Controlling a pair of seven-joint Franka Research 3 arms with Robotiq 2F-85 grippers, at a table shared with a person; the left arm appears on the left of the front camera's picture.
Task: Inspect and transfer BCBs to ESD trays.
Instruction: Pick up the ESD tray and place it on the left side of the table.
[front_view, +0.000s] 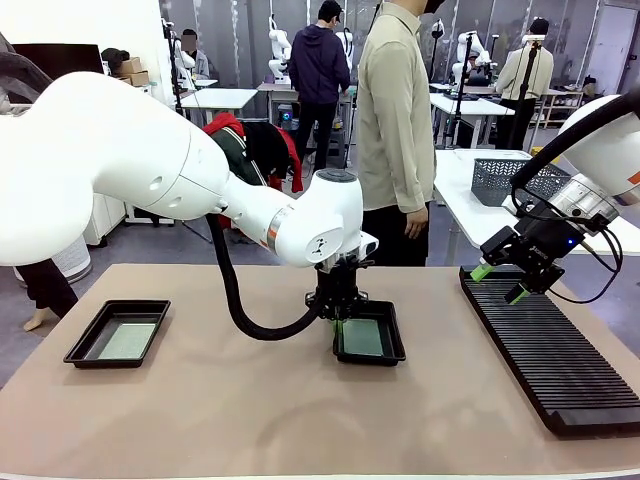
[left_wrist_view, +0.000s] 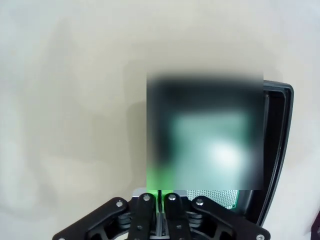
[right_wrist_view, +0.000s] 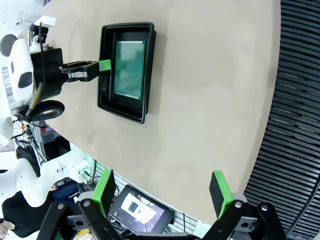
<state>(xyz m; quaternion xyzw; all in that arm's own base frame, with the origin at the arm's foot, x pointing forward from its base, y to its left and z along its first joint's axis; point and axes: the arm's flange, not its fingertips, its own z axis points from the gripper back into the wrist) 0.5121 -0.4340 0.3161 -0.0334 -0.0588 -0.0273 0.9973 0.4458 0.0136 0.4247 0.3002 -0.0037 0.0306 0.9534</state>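
Observation:
Two black ESD trays lie on the table. The left tray (front_view: 85, 346) holds a pale BCB (front_view: 128, 340). The middle tray (front_view: 396, 345) (right_wrist_view: 125, 112) (left_wrist_view: 280, 150) holds a green BCB (front_view: 363, 337) (right_wrist_view: 130, 69) lying flat on its floor. My left gripper (front_view: 338, 318) (left_wrist_view: 159, 199) (right_wrist_view: 104, 65) points down at that tray's left rim, beside the board, its pads closed on the rim. My right gripper (front_view: 499, 283) (right_wrist_view: 162, 192) hangs open and empty over the far end of the ribbed rack.
A long black slotted rack (front_view: 550, 350) (right_wrist_view: 295, 125) runs along the table's right side. A person (front_view: 395, 120) stands at the far edge behind the middle tray. A grey wire mesh basket (front_view: 515, 178) sits on another table behind the right arm.

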